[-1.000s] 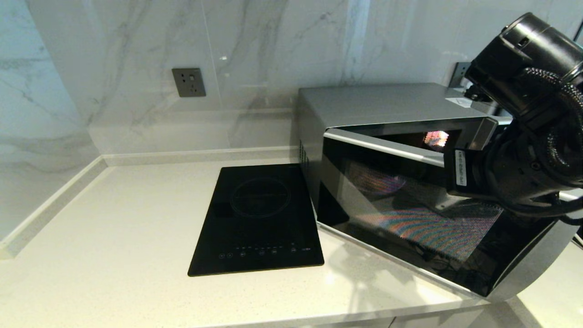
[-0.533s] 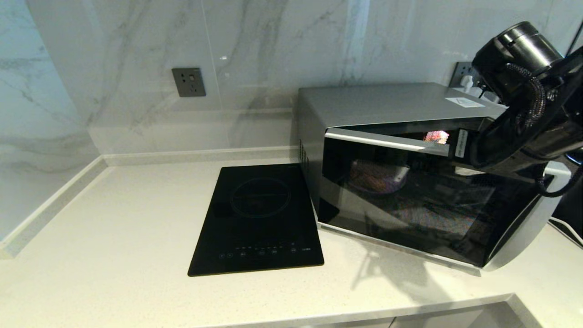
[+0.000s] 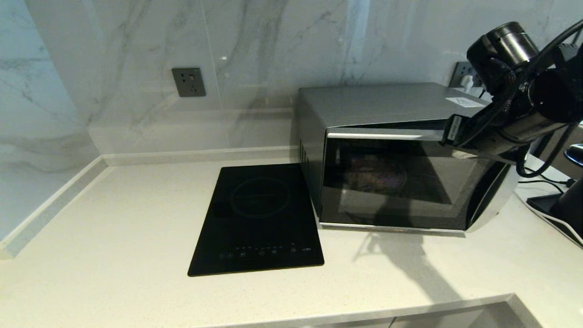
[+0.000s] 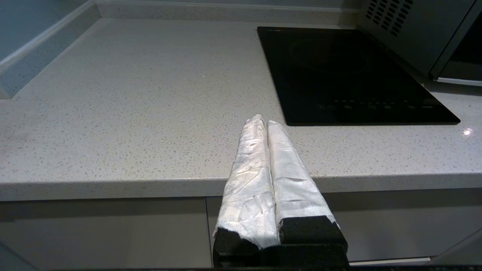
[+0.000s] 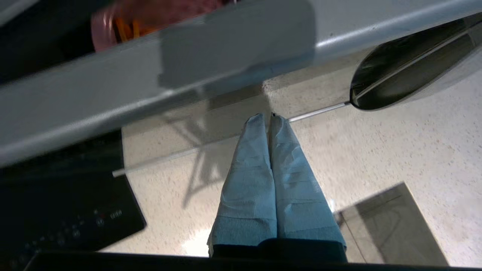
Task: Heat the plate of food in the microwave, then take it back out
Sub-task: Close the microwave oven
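Silver microwave (image 3: 391, 159), one plate (image 5: 124, 22) inside.

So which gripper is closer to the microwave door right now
The right. The right gripper is up at the top edge of the microwave door, fingers together. The left gripper is held up near the counter's front edge, to the left of the cooktop.

The plate of food (image 3: 377, 175) is only dimly seen through the dark glass of the microwave (image 3: 396, 182) door, and its contents cannot be made out there. In the right wrist view, only a pink rim and orange sticks (image 5: 124, 26) are seen above the door's edge. The right arm (image 3: 514, 114) is cut off by the frame, and the microwave's right corner is hidden behind it.
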You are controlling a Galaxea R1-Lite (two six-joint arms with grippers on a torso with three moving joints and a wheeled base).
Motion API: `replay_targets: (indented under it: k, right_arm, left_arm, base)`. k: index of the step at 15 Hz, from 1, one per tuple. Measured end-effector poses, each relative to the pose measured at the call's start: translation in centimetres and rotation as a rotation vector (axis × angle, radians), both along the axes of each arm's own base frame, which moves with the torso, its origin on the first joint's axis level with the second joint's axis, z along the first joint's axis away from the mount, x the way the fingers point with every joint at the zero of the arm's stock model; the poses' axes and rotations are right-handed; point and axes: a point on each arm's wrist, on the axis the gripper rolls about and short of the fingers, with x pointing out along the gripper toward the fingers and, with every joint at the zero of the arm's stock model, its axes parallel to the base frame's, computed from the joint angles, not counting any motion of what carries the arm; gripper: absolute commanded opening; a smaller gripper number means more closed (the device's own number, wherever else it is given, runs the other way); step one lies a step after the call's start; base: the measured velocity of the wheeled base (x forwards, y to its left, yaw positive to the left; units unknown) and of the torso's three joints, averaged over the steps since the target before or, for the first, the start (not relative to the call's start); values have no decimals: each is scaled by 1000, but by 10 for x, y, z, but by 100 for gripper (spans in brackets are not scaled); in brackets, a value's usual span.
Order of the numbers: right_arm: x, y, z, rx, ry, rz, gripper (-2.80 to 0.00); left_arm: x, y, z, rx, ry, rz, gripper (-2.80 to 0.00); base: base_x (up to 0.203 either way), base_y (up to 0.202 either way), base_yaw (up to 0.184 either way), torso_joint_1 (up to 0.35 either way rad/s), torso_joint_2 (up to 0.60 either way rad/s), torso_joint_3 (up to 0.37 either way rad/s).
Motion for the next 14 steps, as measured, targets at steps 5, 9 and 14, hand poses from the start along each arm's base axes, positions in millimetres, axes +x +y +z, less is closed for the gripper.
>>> replay_targets:
  k: [5, 9, 14]
  right_arm:
    - [32, 0, -9, 7, -68, -14, -280]
    - [47, 1, -14, 41, -91, 35, -280]
    - [59, -9, -11, 60, -145, 96, -280]
  left_arm:
    - [0, 0, 0, 0, 0, 0, -280]
    - [0, 0, 0, 0, 0, 0, -280]
    - [0, 0, 0, 0, 0, 1, -280]
  base:
    - [0, 0, 0, 0, 0, 0]
    - [0, 0, 0, 0, 0, 0]
    - [0, 0, 0, 0, 0, 0]
